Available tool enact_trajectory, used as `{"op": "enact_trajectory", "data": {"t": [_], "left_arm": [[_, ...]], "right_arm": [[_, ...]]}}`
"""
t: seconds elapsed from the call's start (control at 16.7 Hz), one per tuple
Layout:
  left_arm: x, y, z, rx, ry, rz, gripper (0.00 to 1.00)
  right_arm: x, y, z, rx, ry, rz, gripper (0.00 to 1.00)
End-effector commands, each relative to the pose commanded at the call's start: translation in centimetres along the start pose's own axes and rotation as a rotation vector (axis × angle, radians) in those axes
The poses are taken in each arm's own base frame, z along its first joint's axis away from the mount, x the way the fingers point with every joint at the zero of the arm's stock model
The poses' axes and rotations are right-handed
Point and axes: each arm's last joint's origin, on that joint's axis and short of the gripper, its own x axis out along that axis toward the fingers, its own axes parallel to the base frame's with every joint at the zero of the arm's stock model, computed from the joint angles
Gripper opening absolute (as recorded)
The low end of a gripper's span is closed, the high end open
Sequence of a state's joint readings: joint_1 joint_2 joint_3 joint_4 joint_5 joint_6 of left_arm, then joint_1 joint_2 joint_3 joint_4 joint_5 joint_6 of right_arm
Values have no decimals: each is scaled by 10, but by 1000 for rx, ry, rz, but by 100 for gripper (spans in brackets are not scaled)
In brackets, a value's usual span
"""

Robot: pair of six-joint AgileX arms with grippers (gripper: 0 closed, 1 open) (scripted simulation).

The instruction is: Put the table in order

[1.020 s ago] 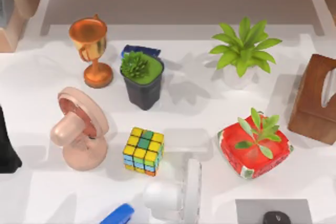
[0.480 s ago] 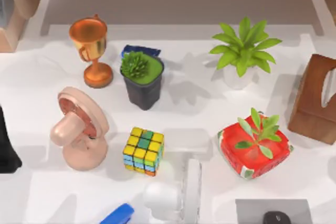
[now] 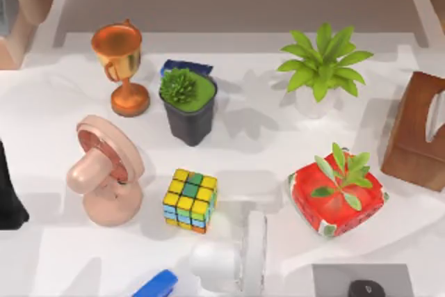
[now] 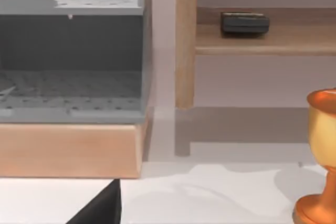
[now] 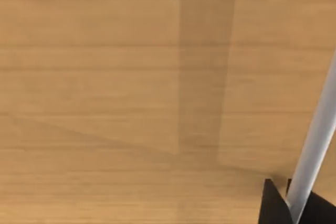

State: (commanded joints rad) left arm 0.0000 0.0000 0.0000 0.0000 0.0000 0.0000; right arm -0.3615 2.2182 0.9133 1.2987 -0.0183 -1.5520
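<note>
Fingers cannot be judged open or closed on either gripper. One dark tip of the left gripper (image 4: 100, 211) shows above the large glossy white table (image 3: 264, 158), near a copper-coloured metal trophy cup (image 4: 320, 161). A dark part of the right gripper (image 5: 275, 205) faces a light wooden board (image 5: 131, 77). The table also carries a multicoloured puzzle cube (image 3: 190, 200) and a pink desk fan (image 3: 104, 172).

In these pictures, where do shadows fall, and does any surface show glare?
Top view: soft grey shadows lie on the white tabletop beside the black pot with a green succulent and the copper trophy cup; no strong glare. Left wrist view: a shadow lies under the light wooden shelf board. Right wrist view: a darker band crosses the wood surface.
</note>
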Motion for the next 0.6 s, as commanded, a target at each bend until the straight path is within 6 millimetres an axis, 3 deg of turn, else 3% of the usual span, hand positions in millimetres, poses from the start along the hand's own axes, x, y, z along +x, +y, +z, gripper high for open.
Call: {"op": "enact_trajectory", "data": {"t": [0.36, 0.6], "left_arm": [[0, 0, 0, 0, 0, 0, 100], [0, 0, 0, 0, 0, 0, 100]], "right_arm": [[3, 2, 1, 1, -4, 9, 0], [34, 0, 9, -1, -4, -4, 0]]}}
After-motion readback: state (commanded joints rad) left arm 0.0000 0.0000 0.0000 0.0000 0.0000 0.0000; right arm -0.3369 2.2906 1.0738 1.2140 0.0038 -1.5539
